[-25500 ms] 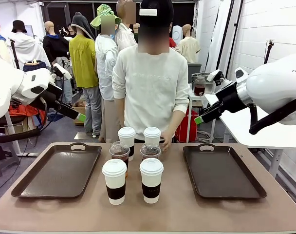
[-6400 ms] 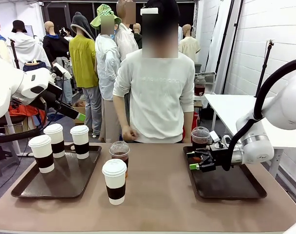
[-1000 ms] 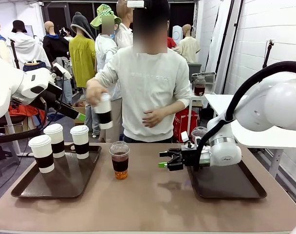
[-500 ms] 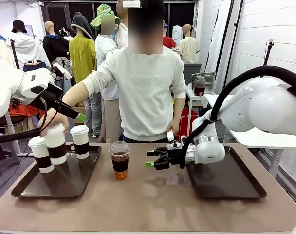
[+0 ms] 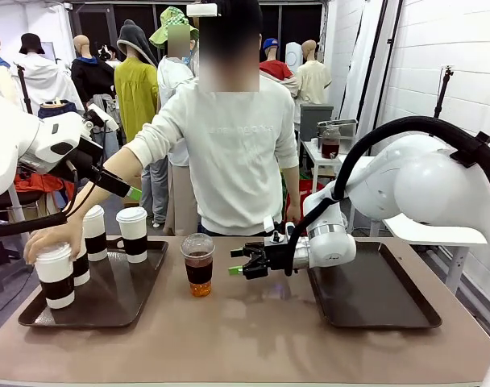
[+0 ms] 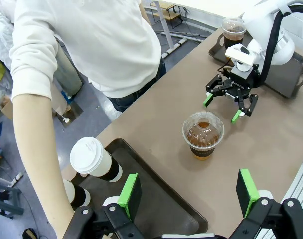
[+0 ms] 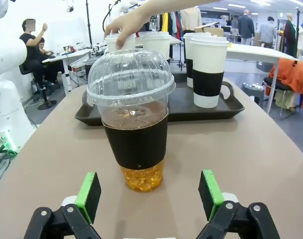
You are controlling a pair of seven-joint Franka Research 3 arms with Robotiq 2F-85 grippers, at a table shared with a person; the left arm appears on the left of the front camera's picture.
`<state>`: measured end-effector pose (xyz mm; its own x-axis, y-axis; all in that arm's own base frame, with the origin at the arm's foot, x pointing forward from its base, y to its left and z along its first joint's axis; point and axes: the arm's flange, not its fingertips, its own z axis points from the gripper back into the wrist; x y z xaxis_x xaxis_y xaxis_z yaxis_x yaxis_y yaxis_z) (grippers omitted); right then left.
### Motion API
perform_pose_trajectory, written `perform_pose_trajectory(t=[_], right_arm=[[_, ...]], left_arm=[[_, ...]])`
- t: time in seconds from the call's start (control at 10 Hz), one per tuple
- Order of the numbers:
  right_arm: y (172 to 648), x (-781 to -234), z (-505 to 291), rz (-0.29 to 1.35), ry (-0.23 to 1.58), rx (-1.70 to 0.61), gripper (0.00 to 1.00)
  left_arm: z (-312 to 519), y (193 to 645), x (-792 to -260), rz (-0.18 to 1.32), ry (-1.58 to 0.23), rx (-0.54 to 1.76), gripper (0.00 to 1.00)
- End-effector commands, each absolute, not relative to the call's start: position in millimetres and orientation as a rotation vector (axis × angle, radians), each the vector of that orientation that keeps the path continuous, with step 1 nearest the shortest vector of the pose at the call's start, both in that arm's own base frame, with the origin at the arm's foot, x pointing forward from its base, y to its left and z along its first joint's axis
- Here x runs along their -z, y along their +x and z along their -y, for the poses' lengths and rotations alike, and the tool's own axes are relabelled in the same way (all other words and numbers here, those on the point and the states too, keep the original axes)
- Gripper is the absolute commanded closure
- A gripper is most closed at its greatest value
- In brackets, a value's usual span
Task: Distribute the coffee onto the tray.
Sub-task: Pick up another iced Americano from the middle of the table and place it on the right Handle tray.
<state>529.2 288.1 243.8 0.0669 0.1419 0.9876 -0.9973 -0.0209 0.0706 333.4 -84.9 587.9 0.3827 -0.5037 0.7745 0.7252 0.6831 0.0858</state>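
Brown tabletop [image 5: 253,339] ahead: my right claw [image 5: 238,263] hangs open just beside the clear cup [image 5: 198,272], between left tray [image 5: 116,302] and right tray [image 5: 374,297]; a person's hand [image 5: 45,240] rests on a white cup [image 5: 56,278]. Left wrist: left claw [image 6: 188,195] open, empty. Right wrist: cup centred ahead of my pads [image 7: 89,195]. Squeezing hard could buckle its wall or pop the lid.

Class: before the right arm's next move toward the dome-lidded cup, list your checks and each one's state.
1. Right tool, jaws open: ok.
2. Clear plastic dome-lidded cup of brown liquid upright, lid on: ok.
3. Cup centred ahead of tool: ok.
4. Person's hand clear of it, on a white paper cup at the left brown tray: ok.
5. Bare room on the right brown tray: ok.
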Motion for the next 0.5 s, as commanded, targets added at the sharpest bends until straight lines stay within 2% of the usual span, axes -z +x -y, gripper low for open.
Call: perform_pose_trajectory(t=[0.0, 0.4], right_arm=[[528.3, -244.4, -286.8, 1.052, 1.151, -1.244, 0.00], [528.3, -244.4, -286.8, 1.052, 1.151, -1.244, 0.00]], left_arm=[[83.5, 333.6, -588.0, 0.874, -0.293, 0.795, 0.00], [83.5, 333.6, -588.0, 0.874, -0.293, 0.795, 0.00]])
